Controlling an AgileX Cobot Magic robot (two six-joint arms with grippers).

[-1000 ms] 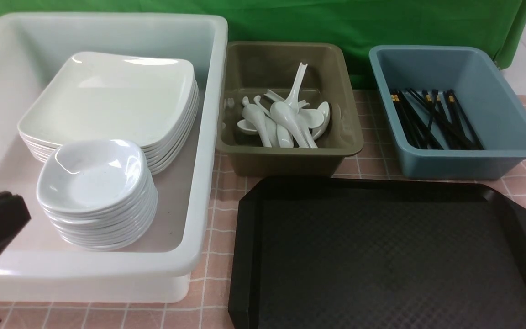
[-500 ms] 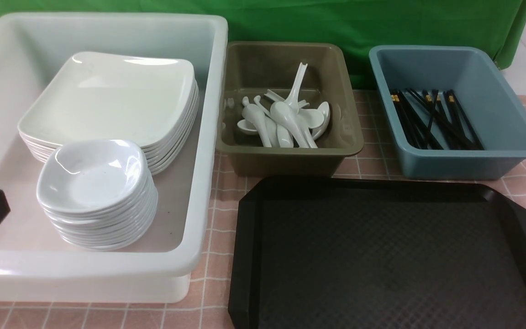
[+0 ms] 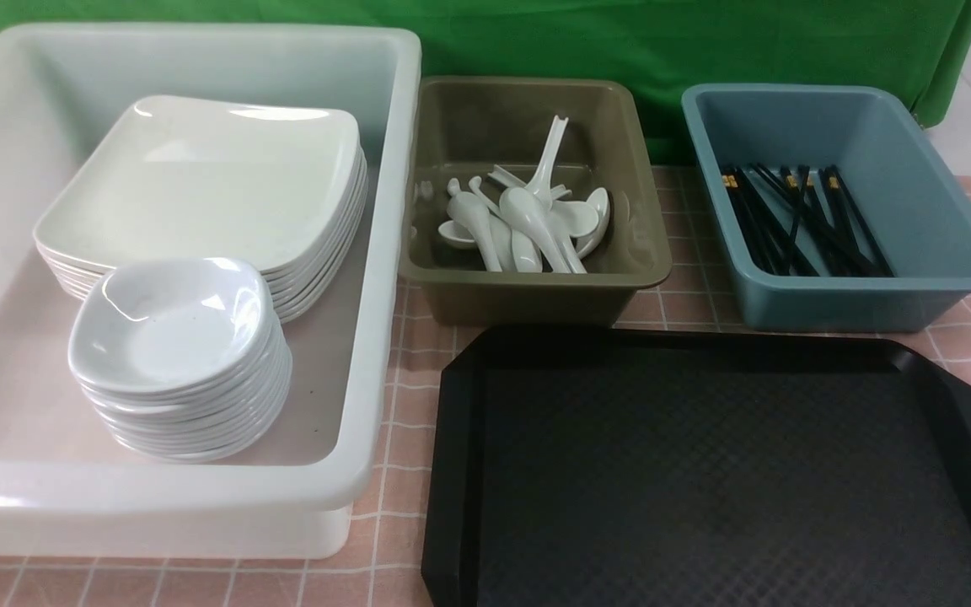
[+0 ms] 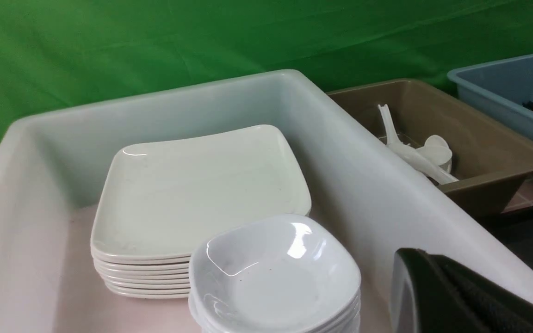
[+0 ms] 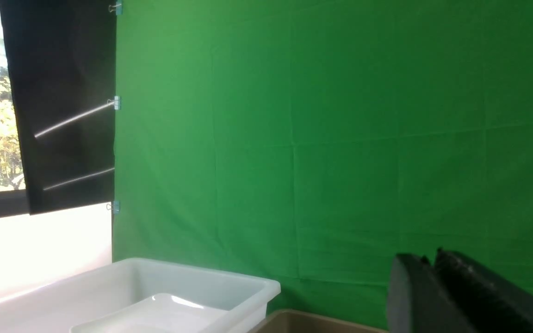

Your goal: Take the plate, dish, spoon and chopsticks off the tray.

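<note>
From my front camera the big black plastic tray [image 3: 705,472] with cut-off corners fills the lower right of the frame, its textured bottom bare. At the left sits a large white plastic tub [image 3: 384,253] holding a stack of large flat white square plates [image 3: 199,177] and, nearer me, a stack of small white rounded-square dishes [image 3: 169,337]. In the middle at the back, an olive plastic tub [image 3: 637,211] holds a heap of glossy white soup spoons [image 3: 528,219]; at the upper right, a blue plastic tub [image 3: 941,211] holds the black chopsticks [image 3: 806,223] with gold bands.

My left wrist camera gives a closer look down into the white tub, with both stacks clear, and shows only a sliver of the chopsticks at its right edge.

My right wrist camera points high: mostly a green cloth backdrop [image 5: 340,138], a black curtain [image 5: 63,101] clipped beside it, and a bright window at the left edge, which no other view shows.

The left gripper [image 4: 451,296] shows in the lower right corner of its own view, fingers pressed together and holding nothing. In front it is just a dark sliver at the left edge.

The right gripper [image 5: 433,296] shows two dark fingers with a narrow gap between them, nothing in it.

The tubs and tray rest on a pink checked tablecloth [image 3: 401,396].
</note>
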